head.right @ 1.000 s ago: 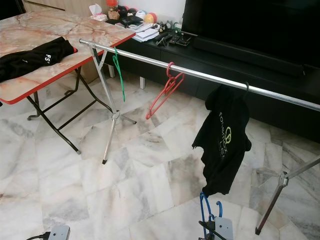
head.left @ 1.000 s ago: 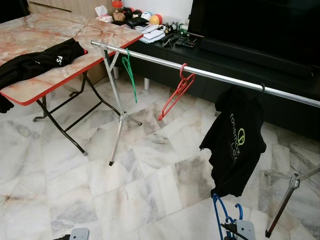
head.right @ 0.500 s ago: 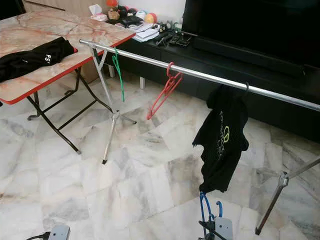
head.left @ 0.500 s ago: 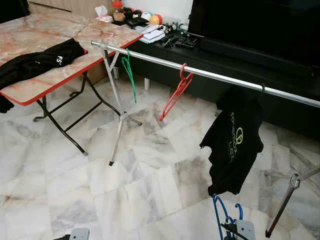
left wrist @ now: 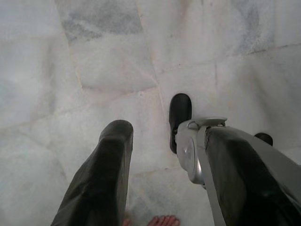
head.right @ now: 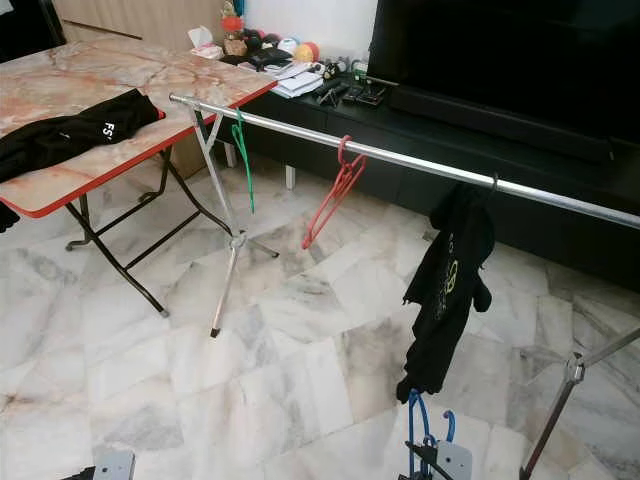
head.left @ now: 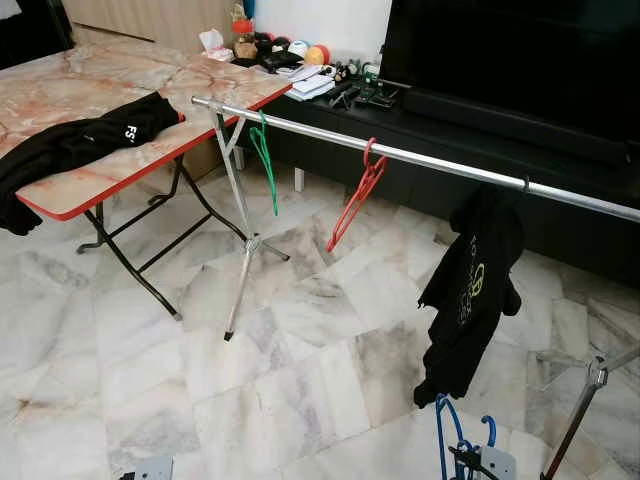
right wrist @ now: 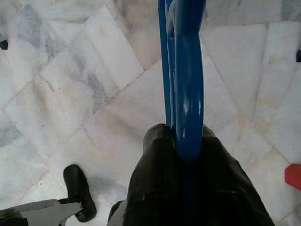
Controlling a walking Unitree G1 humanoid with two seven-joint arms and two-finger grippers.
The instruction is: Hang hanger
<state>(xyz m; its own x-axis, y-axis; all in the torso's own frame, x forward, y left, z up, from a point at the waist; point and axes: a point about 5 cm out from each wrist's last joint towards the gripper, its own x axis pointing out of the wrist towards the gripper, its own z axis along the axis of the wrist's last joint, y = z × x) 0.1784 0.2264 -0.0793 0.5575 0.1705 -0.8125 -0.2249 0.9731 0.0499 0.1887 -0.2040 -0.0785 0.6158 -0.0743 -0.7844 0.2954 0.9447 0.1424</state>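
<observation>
A blue hanger (head.left: 445,440) stands upright low at the right, and my right gripper (head.left: 470,462) is shut on it. In the right wrist view the blue hanger (right wrist: 186,70) runs up from between the black fingers (right wrist: 155,188) over the marble floor. Ahead, a long silver rail (head.left: 420,160) on tripod legs carries a green hanger (head.left: 263,160), a red hanger (head.left: 355,195) and a black T-shirt (head.left: 468,290) on a dark hanger. My left gripper (left wrist: 162,132) hangs low over the floor, open and holding nothing.
A folding table (head.left: 150,95) with a marble top and red edge stands at the left, with a black garment (head.left: 80,140) on it. A dark TV console (head.left: 470,110) with small items runs behind the rail. The rail's tripod legs (head.left: 240,270) spread on the marble floor.
The whole picture has shifted a little, so the camera has moved. The black T-shirt has turned on the rail and now hangs nearly edge-on. The blue hanger stays in my right gripper.
</observation>
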